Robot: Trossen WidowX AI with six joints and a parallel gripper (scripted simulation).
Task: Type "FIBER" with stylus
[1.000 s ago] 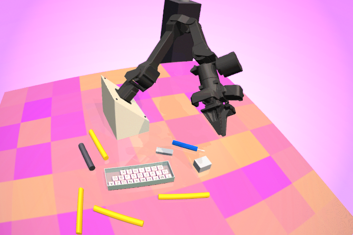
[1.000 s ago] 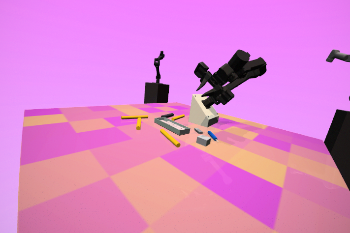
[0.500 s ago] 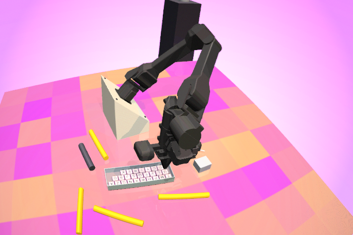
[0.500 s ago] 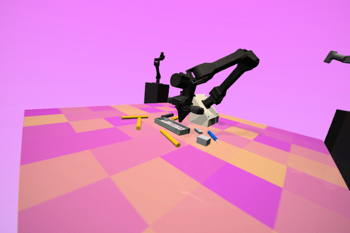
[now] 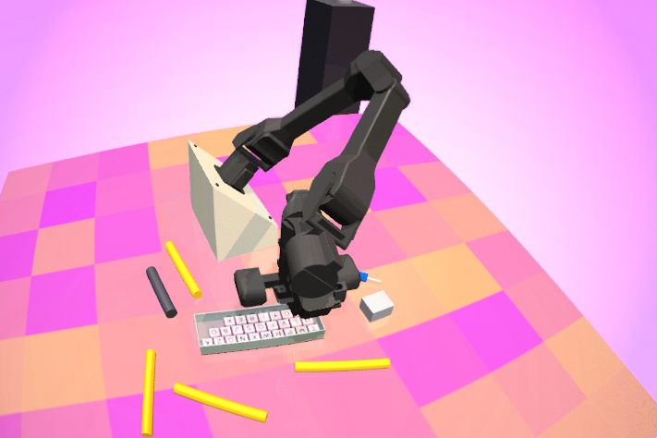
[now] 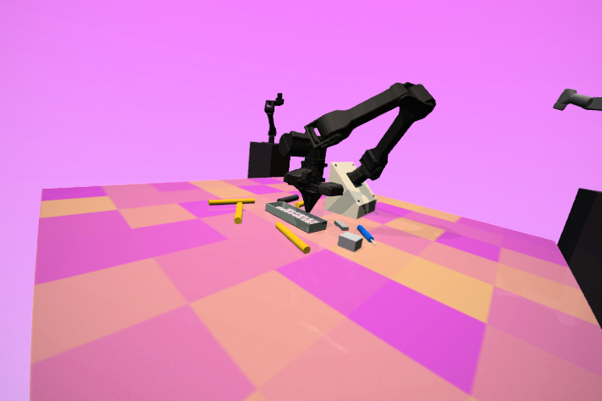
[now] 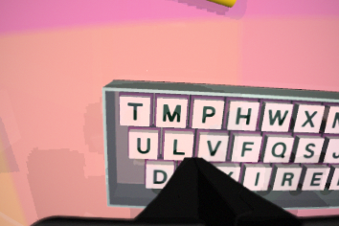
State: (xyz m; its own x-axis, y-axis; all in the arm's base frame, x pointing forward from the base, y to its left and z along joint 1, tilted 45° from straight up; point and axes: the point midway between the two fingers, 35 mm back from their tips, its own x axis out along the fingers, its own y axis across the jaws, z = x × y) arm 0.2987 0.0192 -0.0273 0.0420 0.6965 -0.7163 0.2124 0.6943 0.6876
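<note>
The grey keyboard (image 5: 202,345) (image 6: 318,227) (image 7: 109,144) lies on the desk with white letter keys. My gripper (image 5: 308,310) (image 6: 308,207) (image 7: 192,166) is shut and holds nothing. It points down at the keyboard's near row, its tip covering the keys between D and I, just below L and V. The blue stylus (image 5: 363,277) (image 6: 365,233) with a white tip lies flat on the desk to the right of the keyboard, apart from the fingers. In the top view the wrist hides most of it.
A grey cube (image 5: 376,305) (image 6: 350,241) and a small flat grey block (image 6: 341,224) lie near the stylus. Several yellow rods (image 5: 342,364) (image 6: 291,237) and a dark rod (image 5: 161,291) lie around the keyboard. The beige wedge base (image 5: 225,216) (image 6: 349,198) stands behind it.
</note>
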